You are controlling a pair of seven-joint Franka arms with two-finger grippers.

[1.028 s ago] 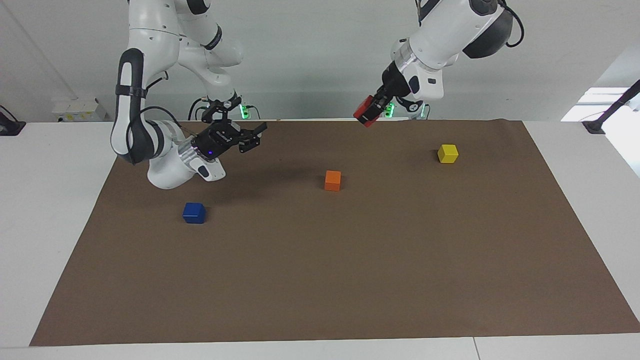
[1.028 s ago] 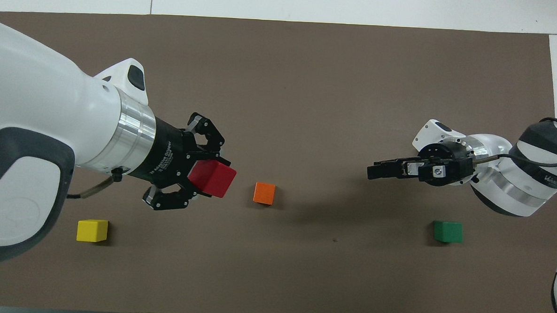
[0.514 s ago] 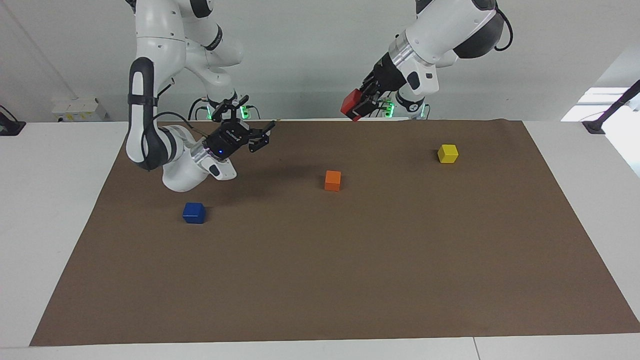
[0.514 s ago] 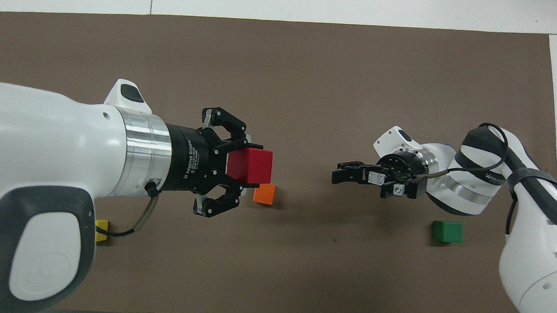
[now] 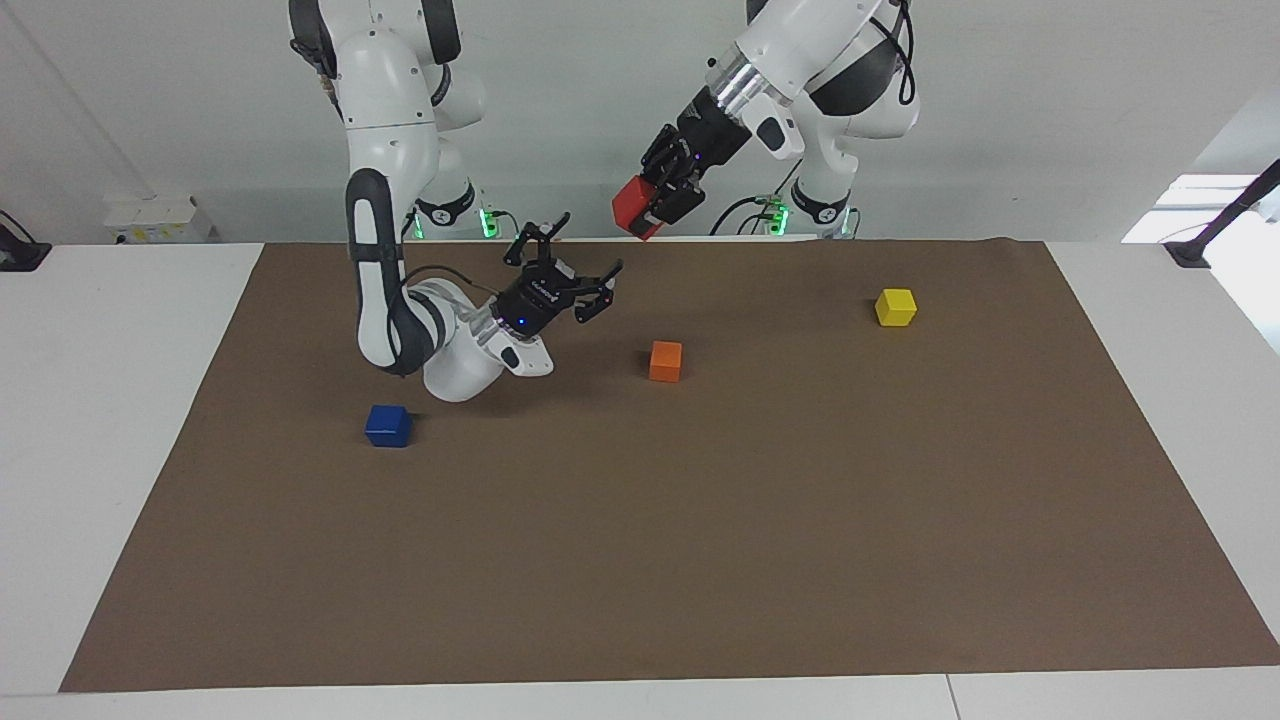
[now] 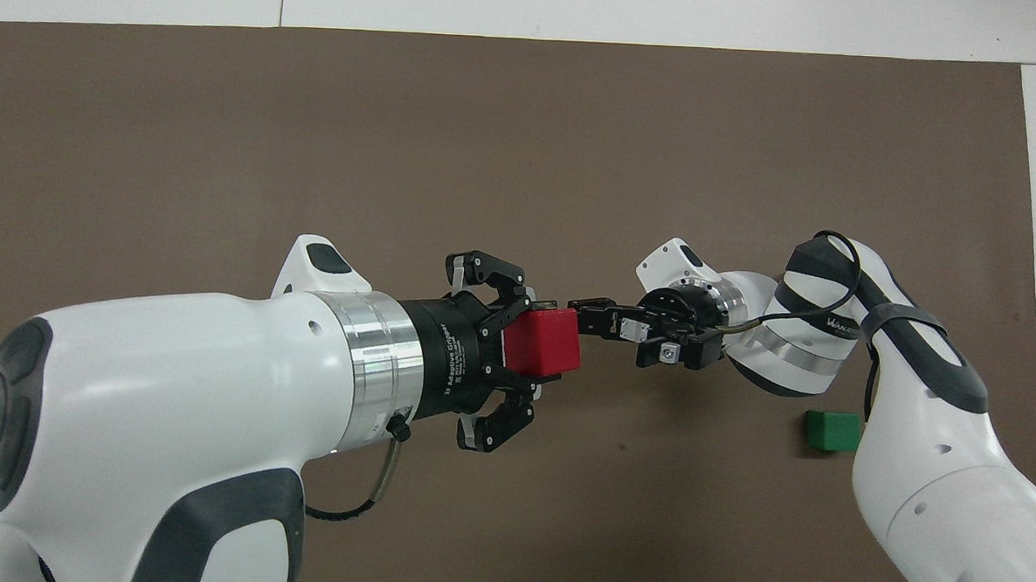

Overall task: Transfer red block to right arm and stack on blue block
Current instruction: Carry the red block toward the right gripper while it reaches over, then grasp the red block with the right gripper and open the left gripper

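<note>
Red block (image 5: pixel 634 206) rides high in the left gripper (image 5: pixel 660 200), jaws clamped on it, up over the middle of the brown mat (image 5: pixel 700 560). Big change in the last second: both arms have swung inward, and the right gripper (image 5: pixel 580 285), jaws spread wide, has come down from near the blue block (image 5: pixel 388 425) toward the middle. That looks like the handover lining up! From overhead the open jaws seem to touch the cube, but the facing view shows the right gripper lower, with a clear gap. The blue block waits on the surface toward the right arm's end, hidden from above by the right arm. The orange cube (image 5: pixel 665 360) is hidden overhead.
</note>
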